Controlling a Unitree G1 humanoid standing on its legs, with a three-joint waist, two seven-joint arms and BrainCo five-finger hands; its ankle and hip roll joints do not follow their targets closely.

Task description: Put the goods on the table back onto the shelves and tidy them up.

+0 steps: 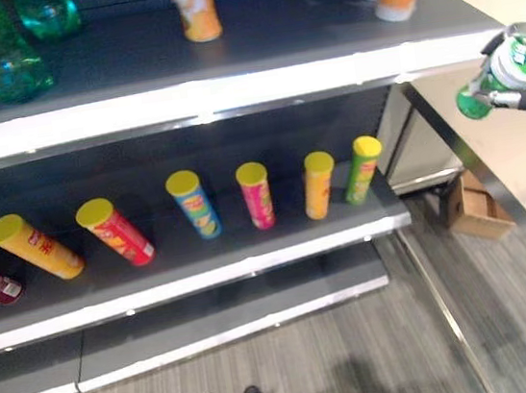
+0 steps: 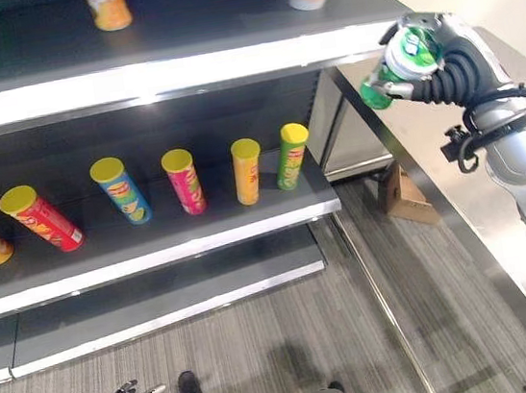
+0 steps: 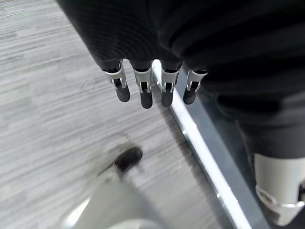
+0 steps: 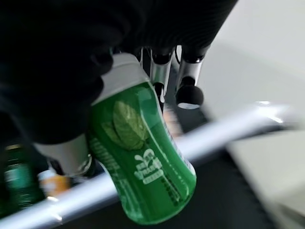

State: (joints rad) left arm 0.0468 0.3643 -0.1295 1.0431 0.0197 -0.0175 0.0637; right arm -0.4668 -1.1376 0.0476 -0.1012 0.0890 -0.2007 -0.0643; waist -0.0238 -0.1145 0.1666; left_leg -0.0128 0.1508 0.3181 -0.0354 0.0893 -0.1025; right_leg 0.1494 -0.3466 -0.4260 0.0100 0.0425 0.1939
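Your right hand point(image 2: 441, 71) grips a green plastic bottle with a white cap point(image 4: 143, 157), level with the upper grey shelf point(image 2: 160, 74); your left hand point(image 3: 152, 86) hangs with fingers straight above grey floor point(image 3: 52, 105).

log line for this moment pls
right robot hand: holds green bottle beside shelf | left robot hand: idle, low | tubes: lower shelf
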